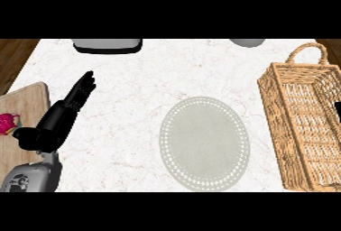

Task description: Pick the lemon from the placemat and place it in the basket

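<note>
A white marbled bench is being viewed steeply from above. The left hand is being held at the view's left, above the bench, with its fingers straight and released, grasping nothing. Only a black tip of the right hand is being shown, at the right edge, over the basket. A round grey placemat is lying in the middle of the bench, and no lemon is being seen on it; the lemon cannot be found anywhere in the view. A wicker basket with a looped handle is standing to the right of the placemat, apart from it; no lemon is showing in the visible part of it. A wooden board is lying at the left edge, with a pink object on it. A grey appliance and a grey rounded object are being cut off by the top edge.
</note>
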Tool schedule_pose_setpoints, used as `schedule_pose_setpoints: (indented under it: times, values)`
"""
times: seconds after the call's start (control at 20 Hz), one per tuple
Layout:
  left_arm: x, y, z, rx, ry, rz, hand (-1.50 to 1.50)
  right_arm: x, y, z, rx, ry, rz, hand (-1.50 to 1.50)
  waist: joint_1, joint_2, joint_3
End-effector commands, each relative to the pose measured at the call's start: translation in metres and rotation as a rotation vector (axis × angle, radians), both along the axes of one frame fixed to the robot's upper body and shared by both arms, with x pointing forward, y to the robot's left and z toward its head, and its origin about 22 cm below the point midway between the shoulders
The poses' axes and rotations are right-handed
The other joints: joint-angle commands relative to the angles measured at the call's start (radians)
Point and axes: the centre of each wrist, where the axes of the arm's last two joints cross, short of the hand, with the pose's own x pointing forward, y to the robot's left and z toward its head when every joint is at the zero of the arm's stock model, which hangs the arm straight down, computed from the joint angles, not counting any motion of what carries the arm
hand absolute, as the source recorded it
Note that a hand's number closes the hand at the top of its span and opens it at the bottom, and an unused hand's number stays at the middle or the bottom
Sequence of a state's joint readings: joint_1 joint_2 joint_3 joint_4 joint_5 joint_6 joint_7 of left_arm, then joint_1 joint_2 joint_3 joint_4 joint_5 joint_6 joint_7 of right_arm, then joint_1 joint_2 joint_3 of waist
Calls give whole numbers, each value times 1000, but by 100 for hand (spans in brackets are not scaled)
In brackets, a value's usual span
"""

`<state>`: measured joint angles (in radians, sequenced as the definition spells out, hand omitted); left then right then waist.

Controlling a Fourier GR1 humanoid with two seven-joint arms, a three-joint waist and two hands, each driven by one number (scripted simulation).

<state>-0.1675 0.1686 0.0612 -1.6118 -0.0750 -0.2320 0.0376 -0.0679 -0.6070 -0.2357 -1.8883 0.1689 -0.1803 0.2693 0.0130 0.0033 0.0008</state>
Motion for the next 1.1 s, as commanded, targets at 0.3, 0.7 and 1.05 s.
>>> schedule_pose_setpoints:
  times: [0.3,0.7,1.05]
  values:
    - [7,6,-6,-6,-5,14,0,36,-49,-26,145,-111,-34,-150,-12,-3,-1]
    - [4,-1,-9,-1,5,7,0,56,-63,-28,78,-130,16,-150,-12,-3,-1]
    - [12,18,4,3,-10,22,0,38,-85,5,261,-196,33,-150,-19,-4,-1]
